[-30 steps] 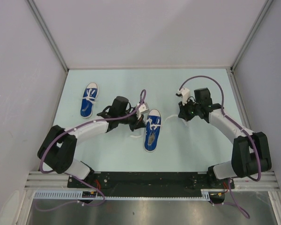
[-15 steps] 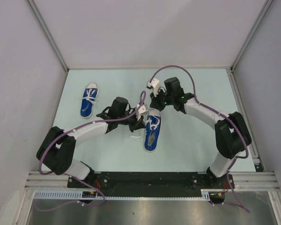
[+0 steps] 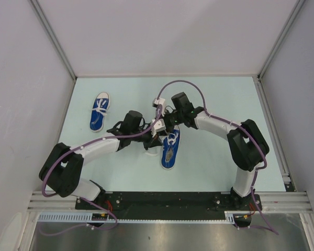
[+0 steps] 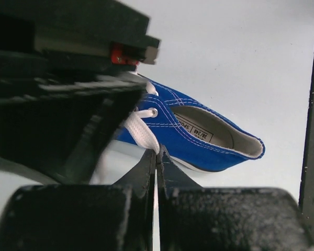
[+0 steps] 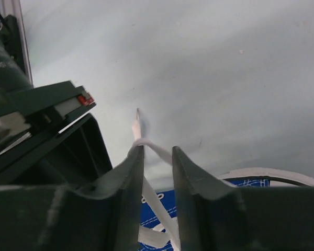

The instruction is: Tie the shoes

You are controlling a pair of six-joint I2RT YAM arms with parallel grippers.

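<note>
Both arms stretch forward and bend inward, their wrists almost meeting. The left gripper (image 4: 157, 157) has its jaws pressed together, pinching a white lace (image 4: 142, 133) at the tips. The right gripper (image 5: 158, 150) tilts down from the far side, jaws narrowly parted.

The top camera looks down from behind the bases; both close wrist cameras share the blue shoe (image 3: 168, 151).

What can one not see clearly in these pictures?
- Top view: toe and lacing of the near shoe, covered by the left gripper and right gripper.
- Left wrist view: the same toe, behind the blurred right gripper.
- Right wrist view: most of that shoe, cut off by the lower edge.
- Top view: lacing of the far shoe, too small.
</note>
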